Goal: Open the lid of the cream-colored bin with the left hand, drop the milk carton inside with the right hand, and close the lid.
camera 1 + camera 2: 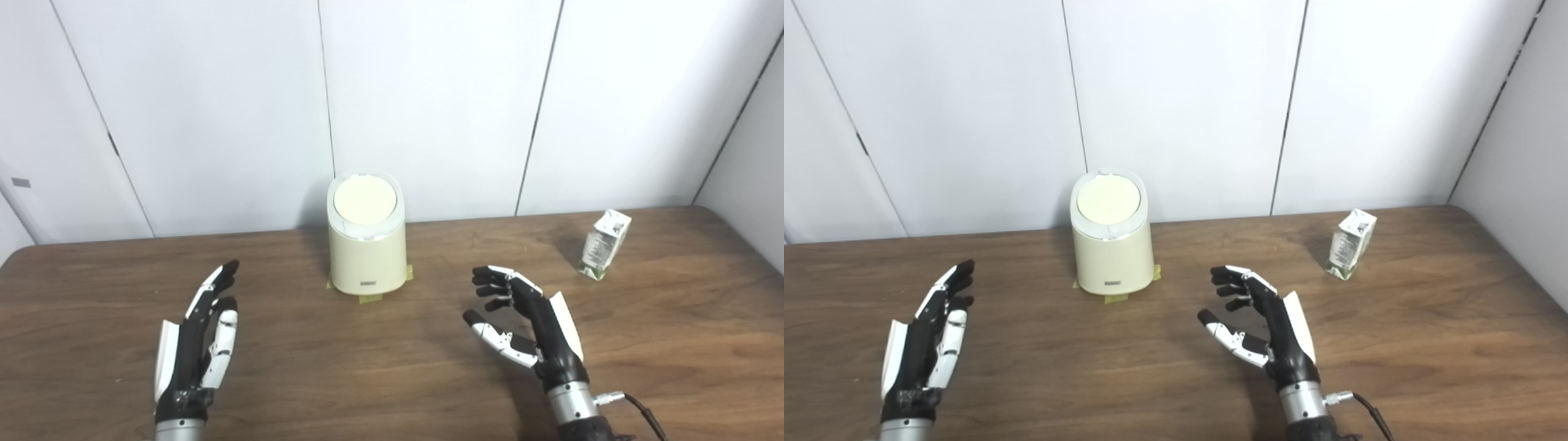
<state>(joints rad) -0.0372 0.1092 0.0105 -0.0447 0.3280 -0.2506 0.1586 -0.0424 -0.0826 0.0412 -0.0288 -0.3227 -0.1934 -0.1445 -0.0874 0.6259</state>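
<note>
Cream bin at twelve o'clock on the table, by the wall, lid shut, insides hidden. Small dark label low on its front, too tiny to read. Milk carton at two o'clock, upright, print too blurry to read. Left hand at seven o'clock, fingers straight, holding nothing. Right hand at five o'clock, fingers curled but apart, holding nothing. Same things in both views.

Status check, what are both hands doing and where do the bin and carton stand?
Left hand open, right hand partly open, both empty. Cream bin lid shut; milk carton upright, far right. Nothing in the way.
</note>
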